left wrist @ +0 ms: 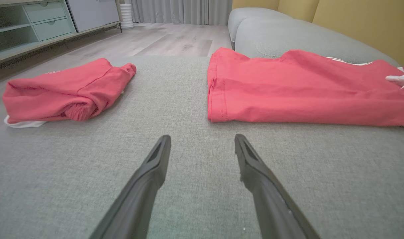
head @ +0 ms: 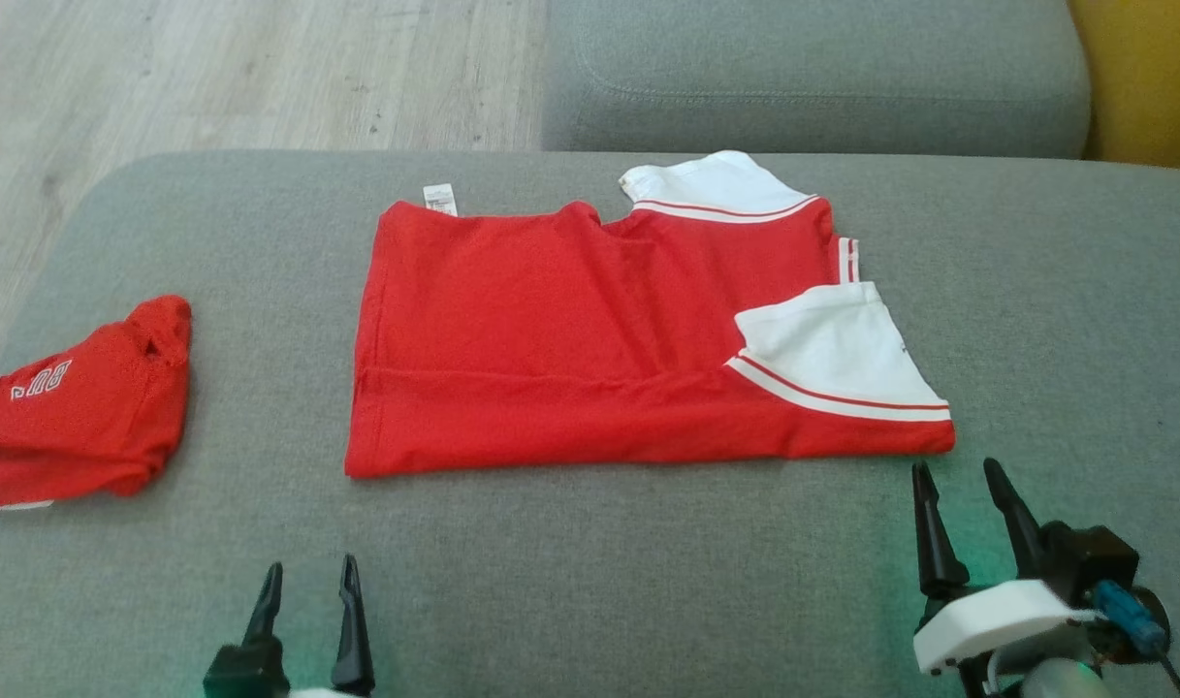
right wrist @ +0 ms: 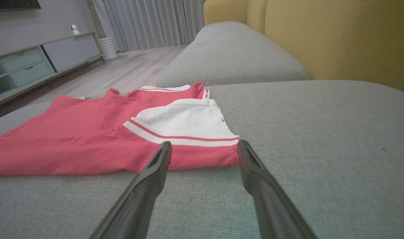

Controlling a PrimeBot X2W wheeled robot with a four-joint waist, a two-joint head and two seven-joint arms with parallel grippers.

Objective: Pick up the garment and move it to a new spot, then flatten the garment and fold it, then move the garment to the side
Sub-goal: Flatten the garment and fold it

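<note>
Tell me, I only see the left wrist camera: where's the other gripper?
Observer: The right gripper is open, just short of the near right corner of the folded red shirt, not touching it.
Operator: What's the white bit at the shirt's far end?
Observer: A white sleeve with red-striped trim, folded on top of the red.
Operator: Anything on the little red pile?
Observer: The crumpled red garment has white letters on it.
</note>
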